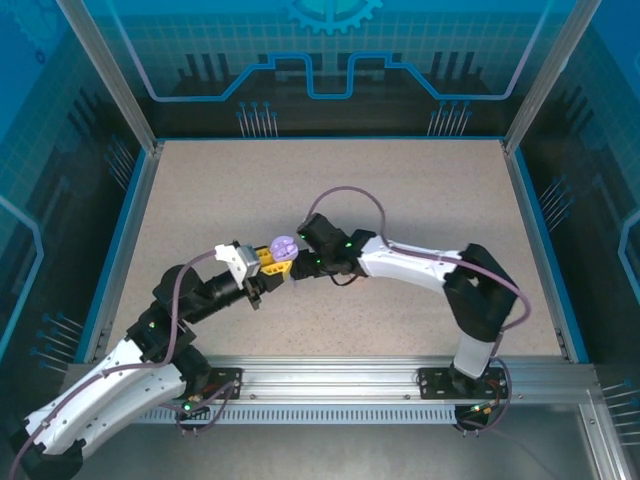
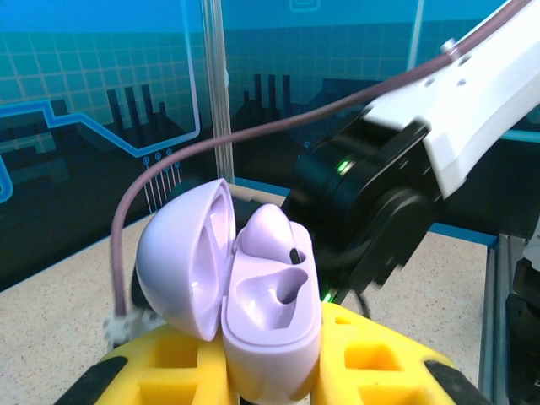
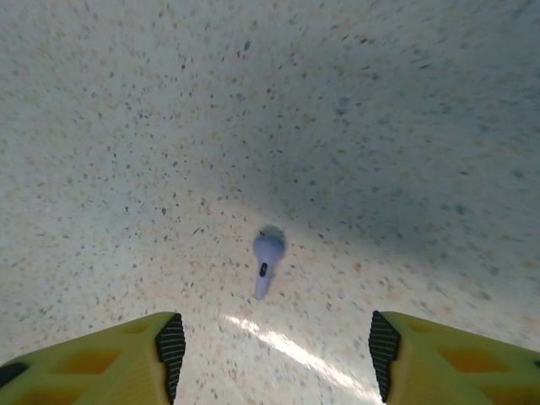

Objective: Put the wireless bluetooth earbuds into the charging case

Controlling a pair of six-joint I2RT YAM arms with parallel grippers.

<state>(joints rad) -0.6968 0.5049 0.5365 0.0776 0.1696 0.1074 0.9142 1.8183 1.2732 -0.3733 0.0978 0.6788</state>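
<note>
Progress on the lilac pair looks to be about halfway. At the bottom edge of the left wrist view, the left tool (image 2: 270,367) has its yellow fingers (image 2: 169,371) clamped on the base of the lilac charging case (image 2: 270,325). The case stands upright with its lid (image 2: 181,261) swung open to the left of centre. Inside it, the nearer socket (image 2: 283,291) is an empty hollow. Just behind that, the seated earbud (image 2: 268,229) rests in the farther socket, rounded head up, with a small dark spot on its side. Beyond the case, toward the upper right of that frame, the black wrist of the right arm (image 2: 371,194) hangs close by. In the right wrist view, the right tool (image 3: 277,350) shows its two yellow fingers at the lower corners, standing apart with nothing gripped. Ahead of them, near the centre of the frame, the loose earbud (image 3: 267,253) lies flat on the speckled tabletop (image 3: 126,126), head toward the top and stem pointing back at the tool, touching neither finger. In the top external view, the open case sits just left of centre, where the two arms' ends meet. By my reading, one bud is home. What remains is to pinch up the loose one, carry it to the case, seat it stem-down in the empty socket, and probably shut the lid after that.
</note>
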